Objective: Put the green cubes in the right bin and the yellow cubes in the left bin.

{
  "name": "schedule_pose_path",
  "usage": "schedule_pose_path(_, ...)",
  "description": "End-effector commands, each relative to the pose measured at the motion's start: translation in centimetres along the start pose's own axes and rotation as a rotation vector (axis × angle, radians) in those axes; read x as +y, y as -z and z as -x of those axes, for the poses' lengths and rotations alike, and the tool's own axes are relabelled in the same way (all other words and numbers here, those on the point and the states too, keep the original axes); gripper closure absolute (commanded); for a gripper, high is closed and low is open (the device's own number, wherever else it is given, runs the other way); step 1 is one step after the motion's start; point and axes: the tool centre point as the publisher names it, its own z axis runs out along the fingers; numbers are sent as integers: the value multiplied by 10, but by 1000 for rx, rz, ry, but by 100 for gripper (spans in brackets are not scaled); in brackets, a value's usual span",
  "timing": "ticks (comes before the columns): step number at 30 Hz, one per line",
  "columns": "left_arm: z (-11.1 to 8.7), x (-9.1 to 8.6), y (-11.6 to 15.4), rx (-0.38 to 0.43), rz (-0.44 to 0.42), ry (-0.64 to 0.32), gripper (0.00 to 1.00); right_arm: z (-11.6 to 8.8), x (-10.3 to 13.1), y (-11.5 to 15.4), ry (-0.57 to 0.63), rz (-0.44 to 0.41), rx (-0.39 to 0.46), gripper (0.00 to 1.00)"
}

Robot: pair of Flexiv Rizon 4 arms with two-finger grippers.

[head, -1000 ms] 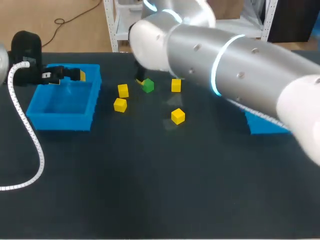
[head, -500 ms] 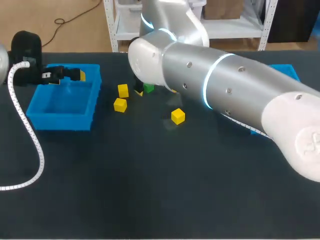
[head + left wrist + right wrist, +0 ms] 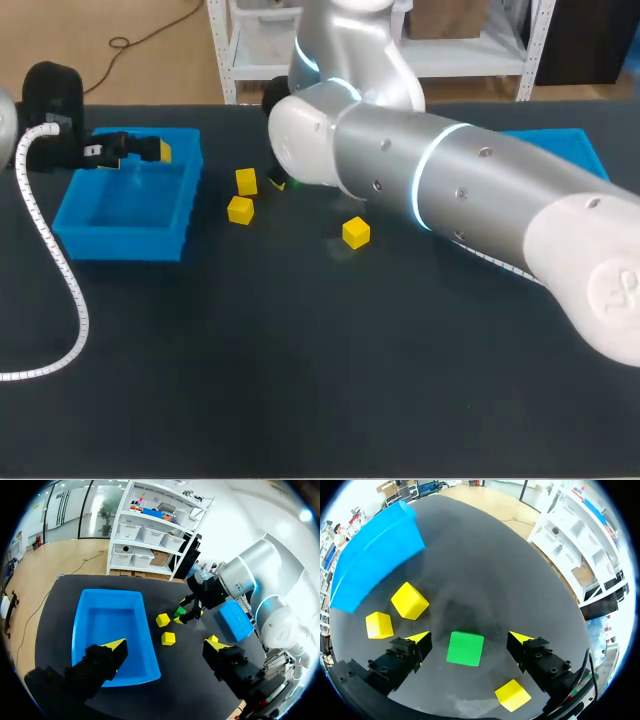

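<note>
Now, your right gripper hangs with jaws wide, the green cube centred between them, untouched; in the head view it sits upper centre, mostly hidden. Descend straight, then close gently, keeping clear of the yellow cube just beside.

In the head view the right bin is largely covered by the right arm; only its far corner is seen. The green cube and the right gripper are almost wholly hidden there behind that arm.
</note>
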Motion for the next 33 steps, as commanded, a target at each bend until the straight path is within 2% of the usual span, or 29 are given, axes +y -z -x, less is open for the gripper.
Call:
schedule_pose_path(1,-1,2,0,-7,-10,-2,0,14,-10,-13,-17,13,260,90)
schedule_pose_path(2,-1,2,0,-7,-10,-2,0,14,-11,-14,-17,13,261,100)
schedule_pose_path(12,-1,2,0,-7,-10,-2,0,8,-16,-10,-58,-27,244,100)
schedule_pose_path(17,-1,2,0,-7,-10,-2,0,7,-33,33,-97,-90,167,100)
schedule_pose_path(21,-1,2,0,-7,-10,-2,0,-3,-60,85,-168,-160,80,100)
schedule_pose_path(27,-1,2,0,-7,-10,-2,0,-50,-109,151,-325,-229,-5,100)
schedule_pose_path(29,-1,2,0,-7,-10,-2,0,-71,-123,168,-380,-224,-56,100)
schedule_pose_path(33,-1,2,0,-7,-10,-2,0,-126,-148,193,-501,-190,-162,100)
